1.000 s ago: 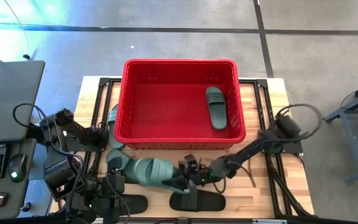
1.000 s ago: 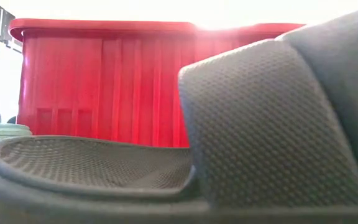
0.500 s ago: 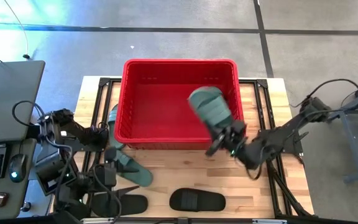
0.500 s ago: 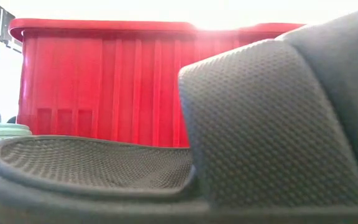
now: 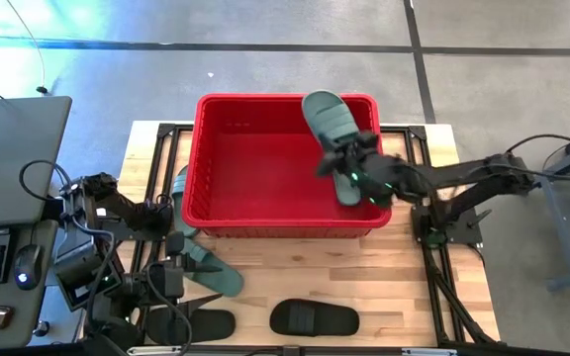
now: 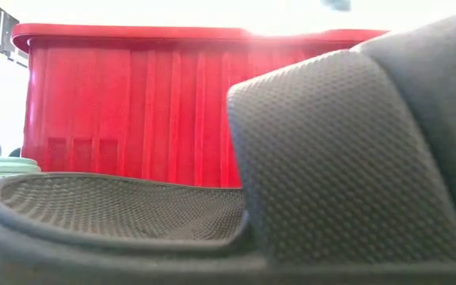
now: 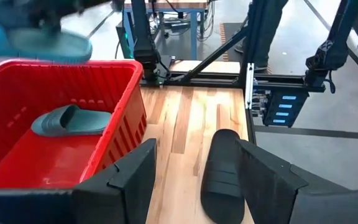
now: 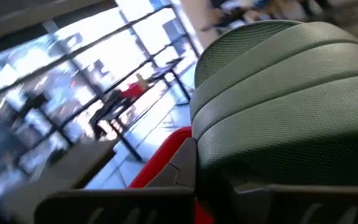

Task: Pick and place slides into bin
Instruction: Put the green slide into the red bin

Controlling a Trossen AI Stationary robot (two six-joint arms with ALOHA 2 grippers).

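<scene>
The red bin (image 5: 265,168) stands at the table's far middle, with one green slide (image 5: 348,188) lying on its floor at the right end. My right gripper (image 5: 352,166) is shut on another green slide (image 5: 325,114) above the bin's far right part. My left gripper (image 7: 194,180) is open and empty at the table's near left (image 5: 171,280), pointing at a black slide (image 7: 222,174). A green slide (image 5: 209,267) lies flat on the table near the left arm. Another green slide (image 5: 179,190) lies against the bin's left wall. Two black slides (image 5: 313,318) (image 5: 202,324) lie along the near edge. My right gripper holds the green slide at its near end (image 5: 342,148), beside the ribbed strap (image 8: 278,93). The slide itself hides the exact place of contact. The fingers come from the table's right side. The slide is lifted clear, reaching out past the fingers over the bin's far rim.
A black slide (image 6: 212,214) fills the low view in front of the bin's wall (image 6: 133,111). A desk with a keyboard and mouse (image 5: 28,265) stands left of the table. Bare wood (image 5: 295,262) lies between the bin and the near slides.
My right gripper has taken a green slide up from the table's near middle, carried it right and toward the far edge, and risen over the bin's right end. The slide is now lifted clear above the bin. The other green slide stays on the table.
</scene>
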